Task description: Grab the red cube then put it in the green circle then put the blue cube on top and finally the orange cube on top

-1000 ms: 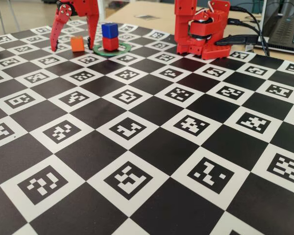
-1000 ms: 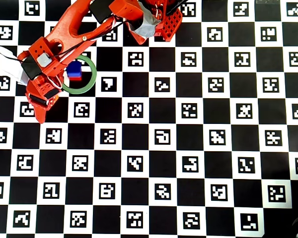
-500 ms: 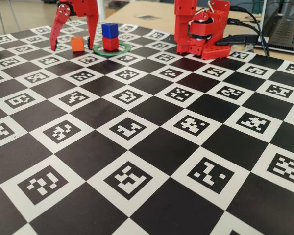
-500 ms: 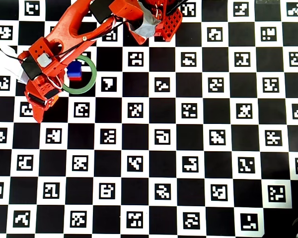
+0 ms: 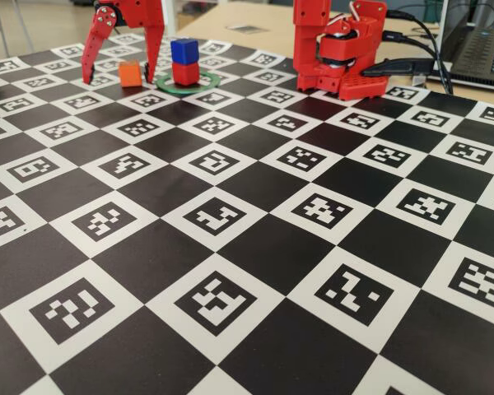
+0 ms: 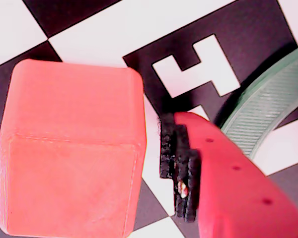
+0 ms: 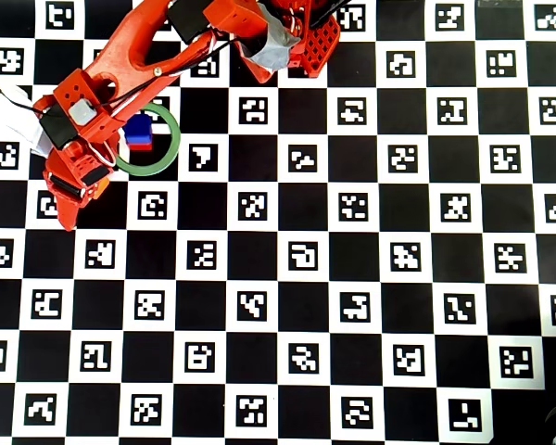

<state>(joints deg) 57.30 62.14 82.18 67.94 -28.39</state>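
1. orange cube, small plain bright plastic (image 5: 130,73), sits on the checkered marker mat (image 5: 255,239) just beside the thin flat green ring (image 5: 204,83), nearest the fixed camera of the three.
2. red two-finger gripper (image 5: 122,67) has shifted slightly left, still down around it, over the last second, jaws spread wide, not yet touching.
3. behind, small deep-blue cube (image 5: 184,51) already rests on small matte red cube (image 5: 186,73), so only the last stack remains.

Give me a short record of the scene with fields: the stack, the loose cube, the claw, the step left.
stack: blue cube on red cube, inside green circle
loose cube: orange cube on the checkered mat, beside the ring in the fixed view
claw: claw open, fingers either side of the orange cube, not closed on it
step left: orange cube not yet on top
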